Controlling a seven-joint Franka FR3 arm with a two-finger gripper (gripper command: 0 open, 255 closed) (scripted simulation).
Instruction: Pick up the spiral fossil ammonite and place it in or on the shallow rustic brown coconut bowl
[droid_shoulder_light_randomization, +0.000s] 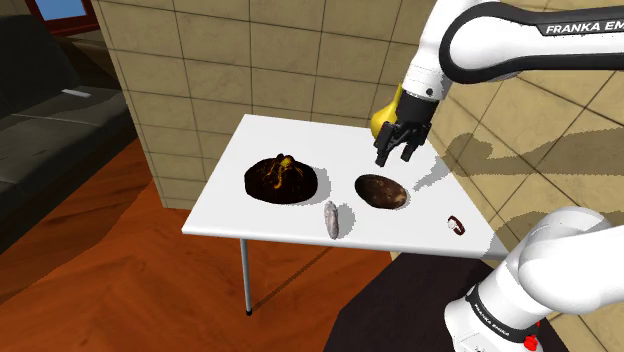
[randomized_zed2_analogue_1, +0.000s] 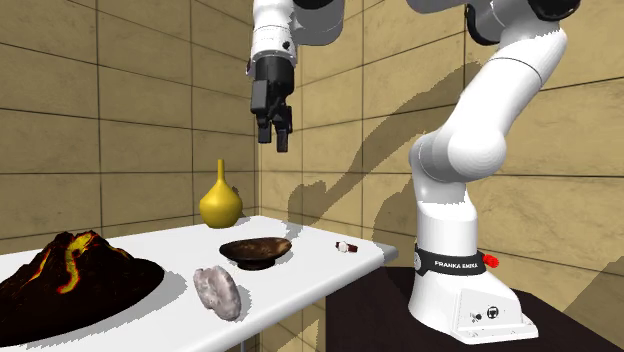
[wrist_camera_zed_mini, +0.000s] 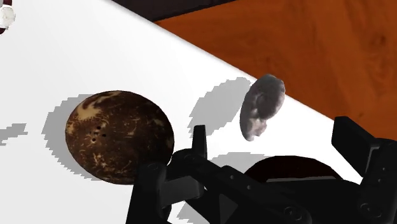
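white table (droid_shoulder_light_randomization: 300, 140), tiled wall (droid_shoulder_light_randomization: 200, 60) behind. gripper (droid_shoulder_light_randomization: 398, 150) hangs open & empty, roughly above the bowl (droid_shoulder_light_randomization: 381, 190). ammonite (droid_shoulder_light_randomization: 331, 219) lies past the bowl twd the shoulder view's lower left, by the table edge, long axis pointing at that edge.

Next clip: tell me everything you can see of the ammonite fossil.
The ammonite fossil is a mottled grey-pink, stone-like flattened oval; its spiral is hard to make out. It seems propped on edge on the white table, near the table's border, apart from the brown bowl and the dark volcano-like mound. Only the table touches it; the open end effector hangs well above.
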